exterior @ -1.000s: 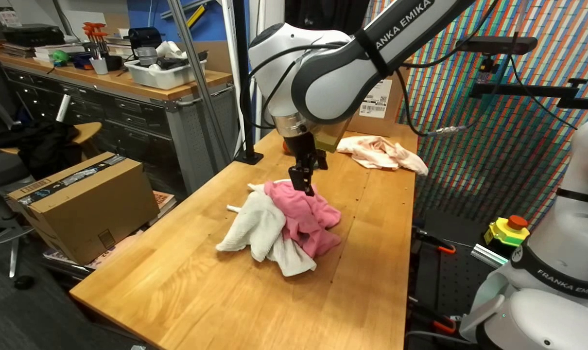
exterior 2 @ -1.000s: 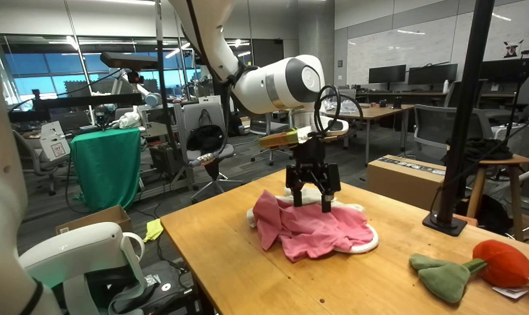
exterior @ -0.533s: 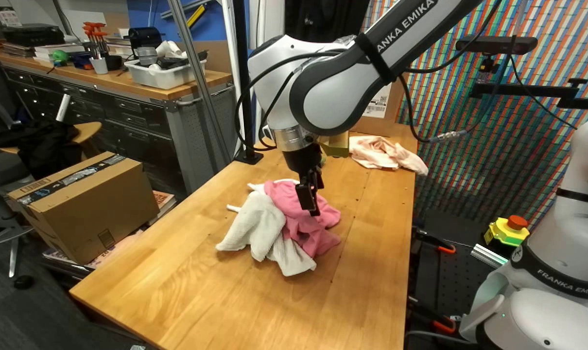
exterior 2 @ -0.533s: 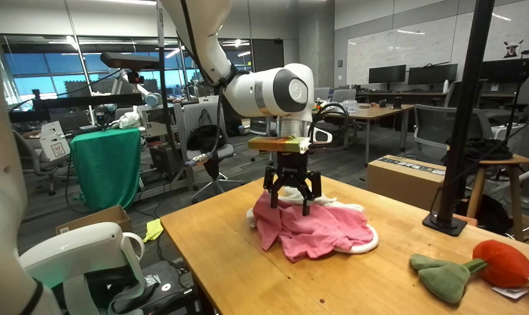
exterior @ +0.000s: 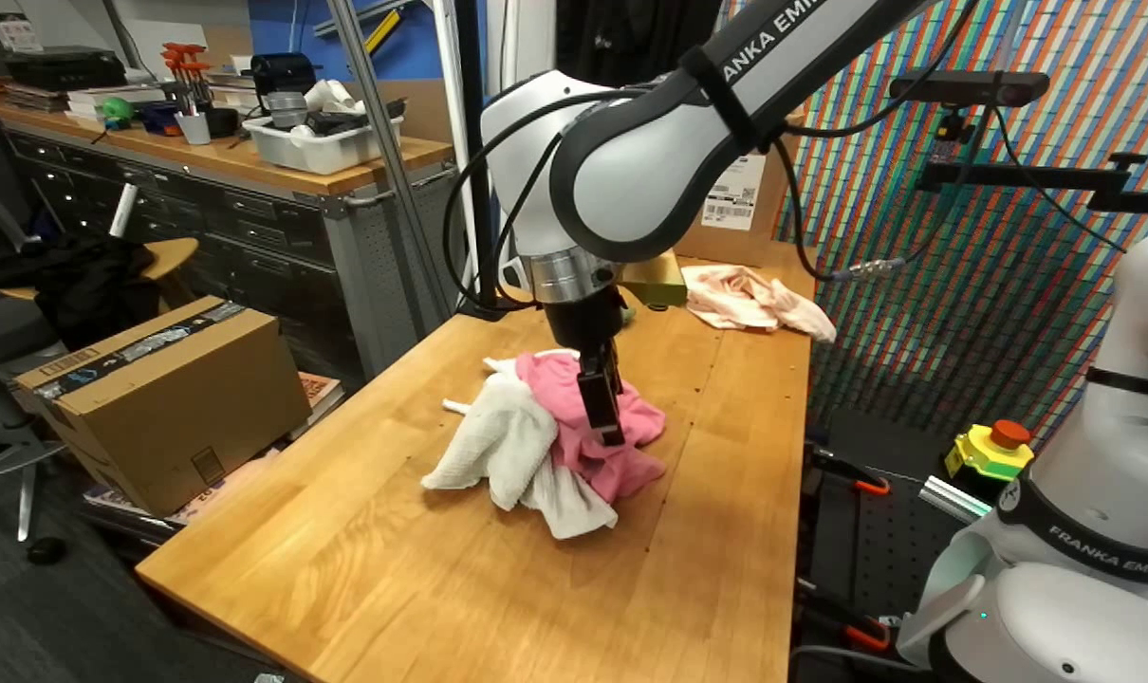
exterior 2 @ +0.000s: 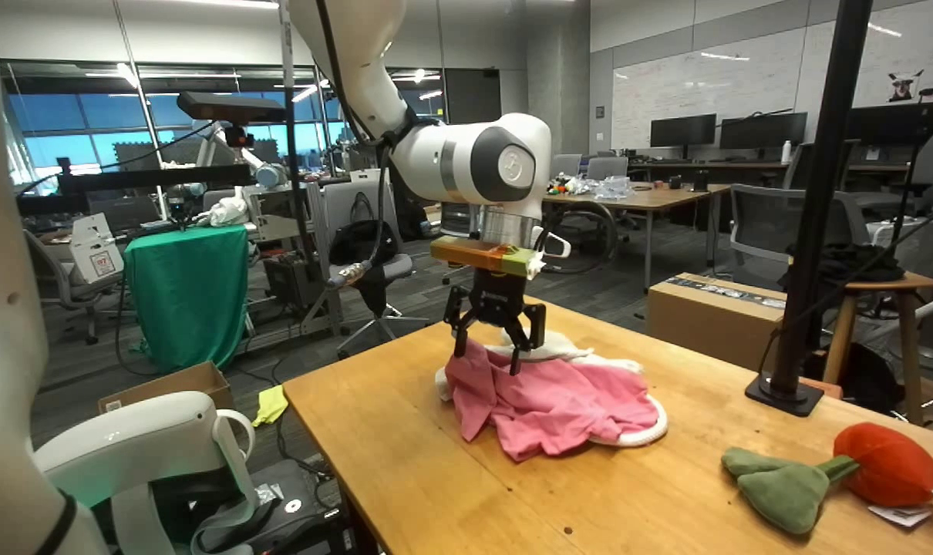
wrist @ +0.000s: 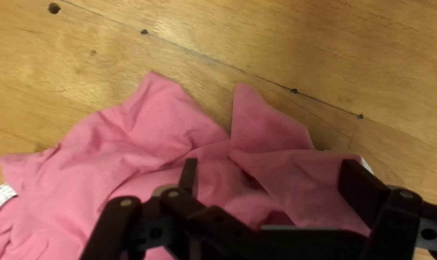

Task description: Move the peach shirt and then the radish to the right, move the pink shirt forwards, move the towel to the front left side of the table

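Observation:
The pink shirt (exterior 2: 559, 408) lies crumpled on the table, partly over the white towel (exterior: 508, 446). It also shows in the wrist view (wrist: 106, 162), with folds between the fingers. The towel's edge shows in an exterior view (exterior 2: 644, 438). My gripper (exterior 2: 487, 358) is open and empty, fingers pointing down over the shirt's folds; in the wrist view (wrist: 269, 166) its jaws stand wide apart. I cannot tell whether the fingertips touch the cloth. The peach shirt (exterior: 754, 302) lies at the table's far end. The red radish plush (exterior 2: 887, 466) with green leaves lies on the table.
A black pole (exterior 2: 810, 231) with a flat base stands at the table edge. A cardboard box with a label (exterior: 745, 204) stands behind the peach shirt. A yellow-green block (exterior 2: 482, 254) is mounted on the wrist. Bare wooden table (exterior: 422, 588) lies around the cloths.
My gripper has come lower over the pink shirt and moved left in an exterior view, turning slightly. It has stayed open. The shirts, towel and radish have not moved.

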Controlling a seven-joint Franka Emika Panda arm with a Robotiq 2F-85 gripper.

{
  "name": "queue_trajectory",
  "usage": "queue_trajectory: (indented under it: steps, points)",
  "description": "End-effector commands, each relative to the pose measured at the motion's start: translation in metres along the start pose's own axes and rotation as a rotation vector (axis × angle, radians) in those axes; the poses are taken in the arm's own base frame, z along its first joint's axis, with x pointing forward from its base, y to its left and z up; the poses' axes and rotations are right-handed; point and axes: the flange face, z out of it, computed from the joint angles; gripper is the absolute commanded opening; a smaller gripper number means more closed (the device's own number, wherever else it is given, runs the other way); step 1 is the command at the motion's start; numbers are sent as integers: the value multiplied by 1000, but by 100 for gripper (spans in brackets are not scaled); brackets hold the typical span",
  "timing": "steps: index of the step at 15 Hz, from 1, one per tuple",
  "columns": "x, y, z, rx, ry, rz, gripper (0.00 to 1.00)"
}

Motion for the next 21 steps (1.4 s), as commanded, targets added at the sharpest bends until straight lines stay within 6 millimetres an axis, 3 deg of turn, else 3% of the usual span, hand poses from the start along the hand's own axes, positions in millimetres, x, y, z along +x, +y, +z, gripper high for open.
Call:
queue_trajectory:
  steps: [1,9,17,18,19,21]
  points:
    - [5,-9,1,45,3,-47,100]
    - [14,-29,13,54,-6,-120,100]
    - [16,-23,22,52,-21,-112,100]
    - [16,-22,23,50,-19,-112,97]
    - [17,-21,24,46,-16,-102,75]
    - [18,-16,26,35,-16,-89,71]
